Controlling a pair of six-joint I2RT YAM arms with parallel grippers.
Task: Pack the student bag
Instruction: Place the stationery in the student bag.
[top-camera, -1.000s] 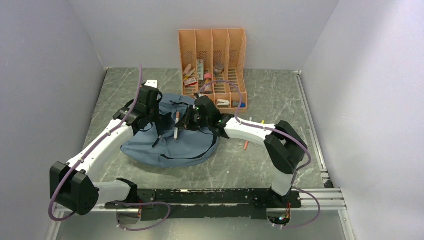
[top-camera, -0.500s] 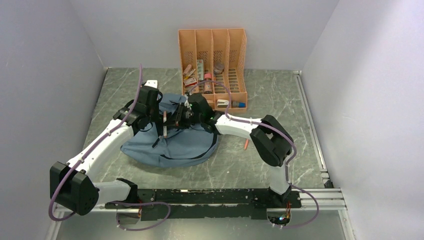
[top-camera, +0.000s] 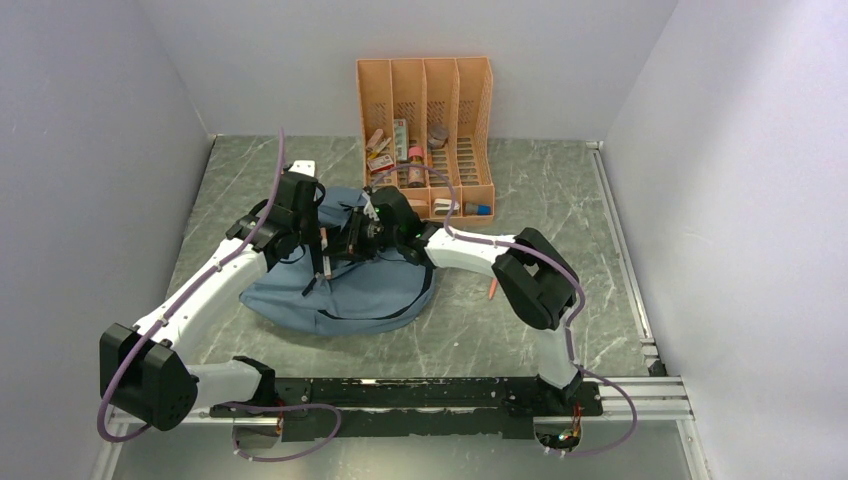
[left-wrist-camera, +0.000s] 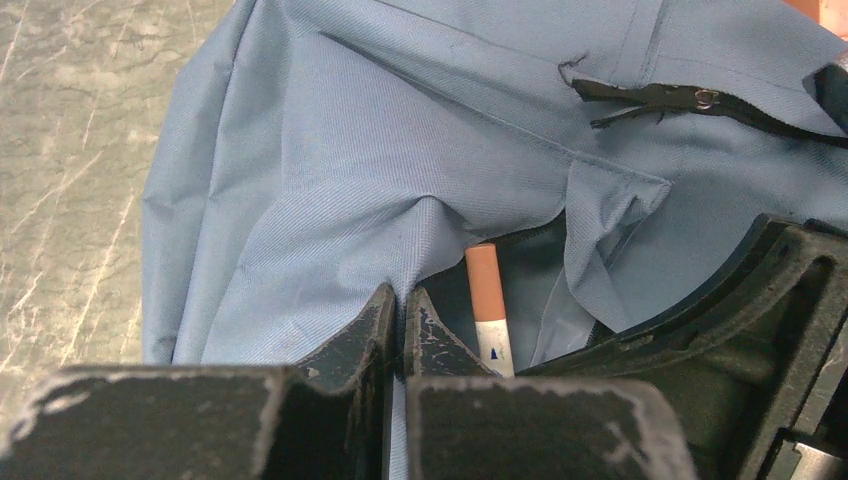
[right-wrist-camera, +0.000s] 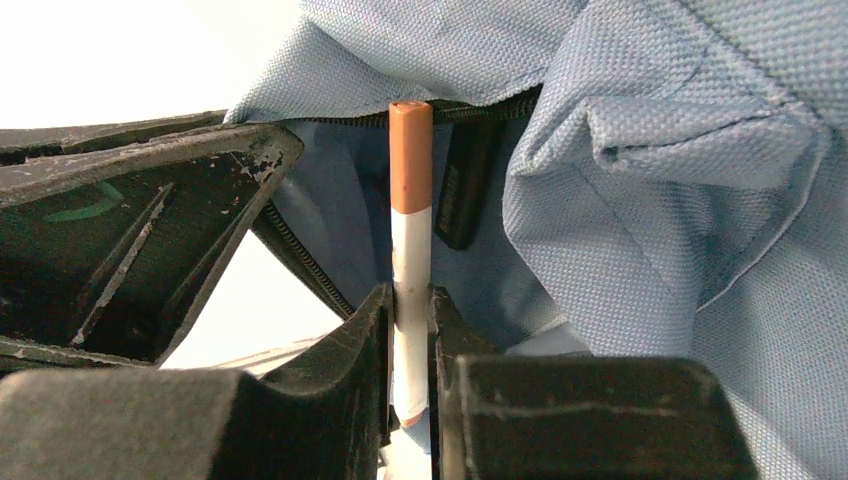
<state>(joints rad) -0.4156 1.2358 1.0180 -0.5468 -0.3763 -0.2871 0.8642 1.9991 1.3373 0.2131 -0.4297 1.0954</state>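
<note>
The student bag (top-camera: 340, 285) lies slumped on the desk (top-camera: 520, 200), left of centre, just in front of the orange file organizer (top-camera: 425, 80) that stands against the back wall. Both arms reach in over the bag's upper half and meet there.

The left claw (left-wrist-camera: 397, 305) has its fingers pressed together on a fold of the bag's blue fabric, right beside the zip opening. The cloth creases toward the fingertips and is lifted at that spot, so the mouth gapes, with the darker blue lining visible inside.

The right claw (right-wrist-camera: 412, 305) pinches a marker (right-wrist-camera: 410, 180) by its white barrel. The orange-capped end sticks out past the fingertips and points into the open mouth, its tip level with the black zip edge. In the left wrist view the same capped end shows in the dark gap of the opening, close to the left fingers.

A thin orange pen (top-camera: 492, 290) lies loose on the desk to the right of the bag, beside the right arm's elbow. The organizer's slots hold several small items – too small to name.
</note>
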